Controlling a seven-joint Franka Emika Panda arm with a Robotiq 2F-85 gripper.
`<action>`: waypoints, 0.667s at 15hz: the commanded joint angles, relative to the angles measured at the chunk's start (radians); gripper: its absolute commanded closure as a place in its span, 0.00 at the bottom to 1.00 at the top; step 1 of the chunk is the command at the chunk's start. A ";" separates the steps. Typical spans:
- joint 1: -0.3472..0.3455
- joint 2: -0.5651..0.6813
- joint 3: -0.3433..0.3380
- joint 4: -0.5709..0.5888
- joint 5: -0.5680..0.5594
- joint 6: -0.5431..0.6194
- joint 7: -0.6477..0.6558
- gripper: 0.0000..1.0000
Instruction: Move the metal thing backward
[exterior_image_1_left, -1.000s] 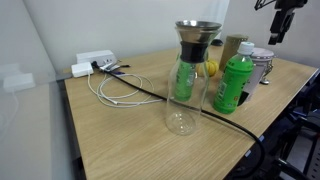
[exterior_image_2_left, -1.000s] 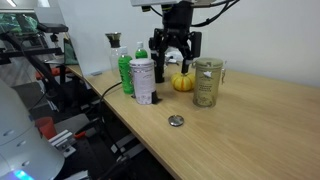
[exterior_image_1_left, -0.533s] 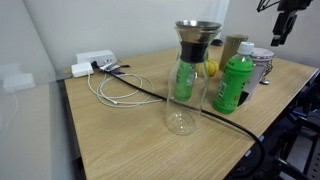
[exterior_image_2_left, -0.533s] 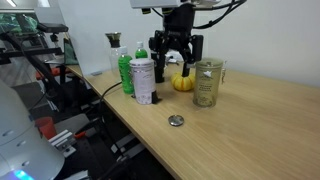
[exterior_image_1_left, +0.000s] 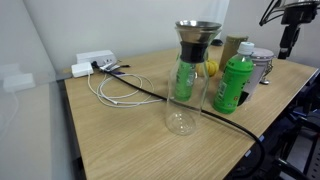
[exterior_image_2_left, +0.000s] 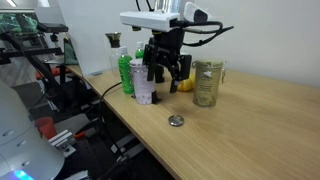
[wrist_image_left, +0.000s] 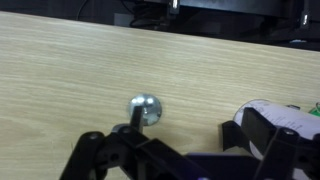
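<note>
- Silver-grey metal thing (exterior_image_2_left: 142, 82) stands untouched on the desk (exterior_image_2_left: 250, 130).
- Tool (exterior_image_2_left: 166, 74), spread wide and empty, has swung down just beside it; a grasp looks likely next.

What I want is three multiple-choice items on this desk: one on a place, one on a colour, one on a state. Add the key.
1. Where does the small round disc lie?
A. in a glass jar
B. on top of a carafe
C. on the bare table

2. What colour is the plastic bottle beside the metal cup?
A. red
B. green
C. blue

3. How is the claw?
A. open, holding nothing
B. shut on the cup
C. shut on the bottle

Key:
1 C: the disc sits alone on the wood, in front of the cup.
2 B: the bottle's body is bright green.
3 A: in the wrist view the fingers stand spread, with only table between them.
</note>
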 joint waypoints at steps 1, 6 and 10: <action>-0.018 -0.011 -0.003 -0.033 0.025 0.091 -0.018 0.00; -0.017 -0.001 0.008 -0.015 0.007 0.062 -0.002 0.00; -0.022 0.007 0.010 -0.021 -0.001 0.075 0.015 0.00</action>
